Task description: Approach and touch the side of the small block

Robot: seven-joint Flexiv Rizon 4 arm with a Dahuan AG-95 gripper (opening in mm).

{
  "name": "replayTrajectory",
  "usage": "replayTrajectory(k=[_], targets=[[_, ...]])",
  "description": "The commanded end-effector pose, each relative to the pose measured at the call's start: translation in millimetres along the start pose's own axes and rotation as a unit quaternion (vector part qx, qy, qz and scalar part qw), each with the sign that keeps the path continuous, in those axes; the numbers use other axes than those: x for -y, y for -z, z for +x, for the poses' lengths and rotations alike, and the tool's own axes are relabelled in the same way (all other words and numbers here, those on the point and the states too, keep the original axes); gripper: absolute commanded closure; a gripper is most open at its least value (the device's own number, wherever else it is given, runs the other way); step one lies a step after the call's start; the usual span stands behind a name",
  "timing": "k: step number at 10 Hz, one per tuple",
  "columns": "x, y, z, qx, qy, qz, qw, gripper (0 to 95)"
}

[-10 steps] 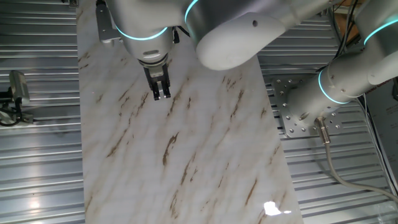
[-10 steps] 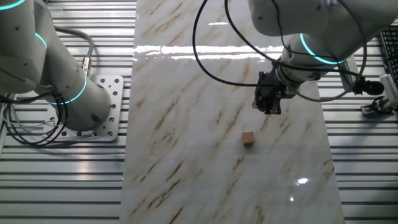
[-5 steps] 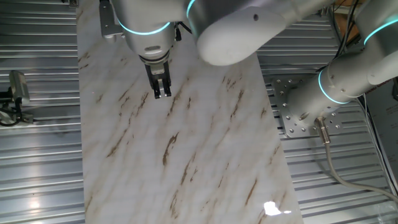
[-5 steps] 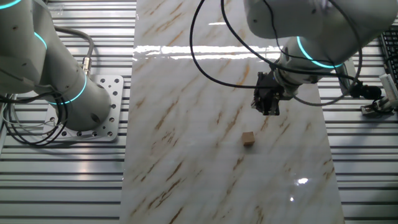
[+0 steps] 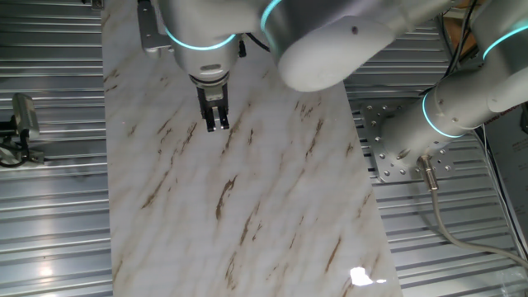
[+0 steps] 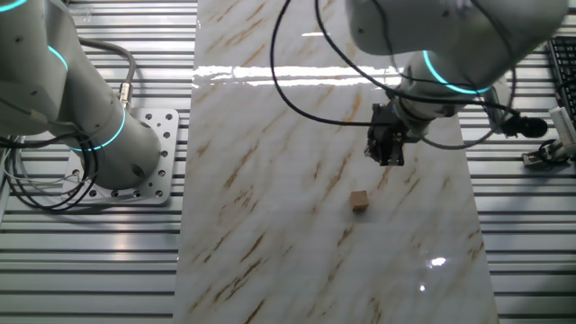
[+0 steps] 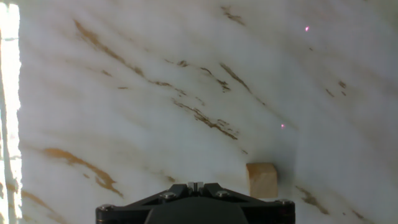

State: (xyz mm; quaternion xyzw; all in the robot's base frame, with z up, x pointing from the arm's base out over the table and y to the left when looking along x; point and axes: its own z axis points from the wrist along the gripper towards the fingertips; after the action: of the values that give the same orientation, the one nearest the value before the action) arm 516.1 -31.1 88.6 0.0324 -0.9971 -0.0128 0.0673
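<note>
One fixed view: your gripper (image 5: 217, 125) hangs fingers-down over the marble-patterned table (image 5: 272, 223), toward its far end. The black fingertips sit close together, only a thin gap between them and nothing held. The small block is not visible to you here. A second arm's base plate (image 5: 396, 153) sits off the table's right edge.

The other fixed view: the small block (image 6: 360, 201) lies alone on the marble, a plain tan cube, roughly mid-table. Your gripper (image 6: 387, 155) is above and slightly to the right of it in the picture, apart from the block and not touching it. Black cables (image 6: 306, 90) loop from the wrist. You cannot read the finger gap from this side.

Hand view: the block (image 7: 262, 180) shows low and right of centre, flat on the marble, beside brown veins. The gripper's black body (image 7: 196, 204) fills the bottom edge; the fingertips show at the top of it, close together.
</note>
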Motion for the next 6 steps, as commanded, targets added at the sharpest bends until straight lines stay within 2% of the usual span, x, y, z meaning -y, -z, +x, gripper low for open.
replayTrajectory(k=[1,3,6], targets=[[-0.4,-0.2,-2.8,0.029,0.003,0.0,0.9996,95.0],[-0.4,-0.2,-2.8,0.037,0.006,-0.001,0.9993,95.0],[-0.8,-1.1,-4.2,0.035,0.006,-0.001,0.9994,95.0]])
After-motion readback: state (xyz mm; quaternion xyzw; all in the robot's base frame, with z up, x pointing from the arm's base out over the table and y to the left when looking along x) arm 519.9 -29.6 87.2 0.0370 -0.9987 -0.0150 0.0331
